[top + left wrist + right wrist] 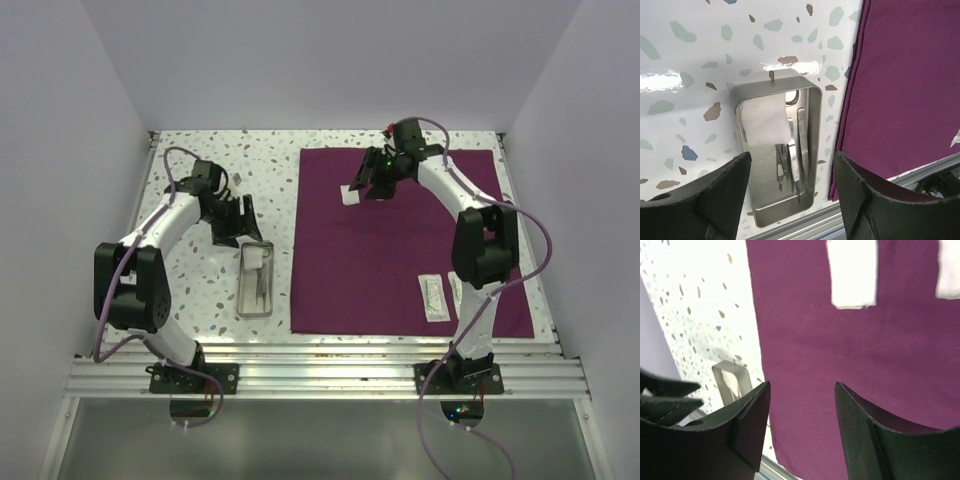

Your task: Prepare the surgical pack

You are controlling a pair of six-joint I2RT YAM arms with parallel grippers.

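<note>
Left gripper (pixel 792 156) and right gripper (pixel 802 386) spread, empty. Tray (pixel 755 89) with gauze (pixel 764 125) lies between left fingers (pixel 715 200); closing low might tip it.

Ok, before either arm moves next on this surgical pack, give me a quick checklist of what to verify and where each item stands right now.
1. The left gripper is open and empty: ok, it points at the steel tray.
2. The gauze and instruments are in the tray: ok.
3. Count of instruments: cannot tell, they overlap, partly under the gauze.
4. Tray on the cloth, if that is where it goes: not ok, it sits on the table beside the cloth's left edge.
5. The cloth lies flat: ok.
6. The right gripper is open and empty: ok, above the cloth near a loose gauze square.
</note>
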